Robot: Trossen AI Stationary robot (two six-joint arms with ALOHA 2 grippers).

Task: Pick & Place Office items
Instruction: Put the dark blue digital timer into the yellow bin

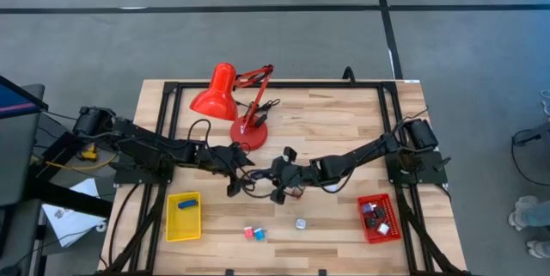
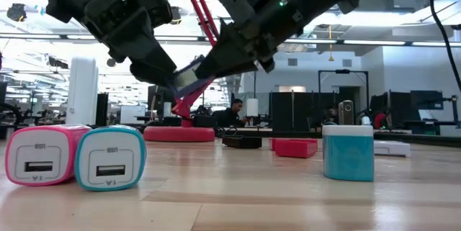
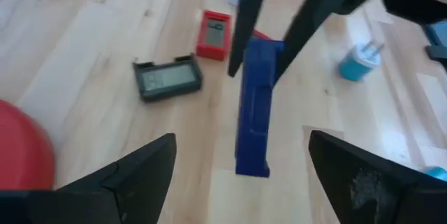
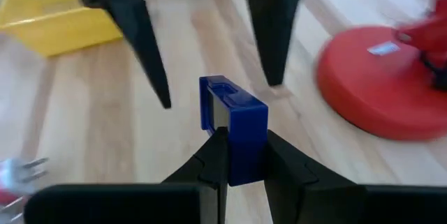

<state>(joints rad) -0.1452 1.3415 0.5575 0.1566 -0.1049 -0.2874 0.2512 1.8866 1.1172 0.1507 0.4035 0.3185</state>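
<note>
Right hand (image 4: pixel 234 158) clamps our blue block (image 4: pixel 234 123) mid-desk; left hand (image 3: pixel 241 165) gapes wide at nine o'clock, so next we pass it across.

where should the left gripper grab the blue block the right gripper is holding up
Judging from both wrist views, take the free end of the long blue block, the half sticking out past the right gripper, which is shut on the other end. The left gripper is open and faces that end; come straight on, fingers across the narrow flat sides.
</note>
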